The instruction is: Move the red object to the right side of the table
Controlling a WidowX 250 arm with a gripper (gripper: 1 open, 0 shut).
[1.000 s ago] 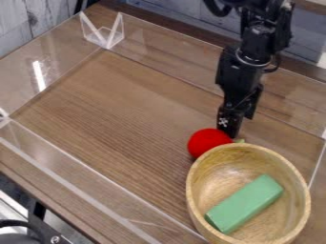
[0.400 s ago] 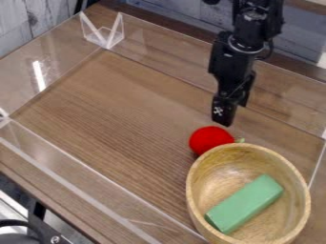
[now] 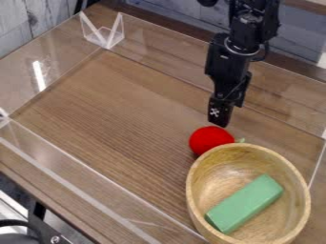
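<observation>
The red object [image 3: 211, 140] is a small rounded bright-red toy resting on the brown wood-grain table [image 3: 121, 110], touching the far-left rim of the wooden bowl. My gripper [image 3: 222, 116] hangs from the black arm just above and behind the red object, pointing straight down. Its fingers stand apart with nothing between them, and it does not touch the toy.
A round light-wood bowl [image 3: 295, 178] sits at the front right with a flat green block [image 3: 245, 203] inside. Low clear acrylic walls [image 3: 76, 162] border the table, with a folded clear piece [image 3: 102, 33] at the back left.
The gripper has lifted slightly and shifted a little to the left, away from the red object. The red object and bowl have stayed put.
</observation>
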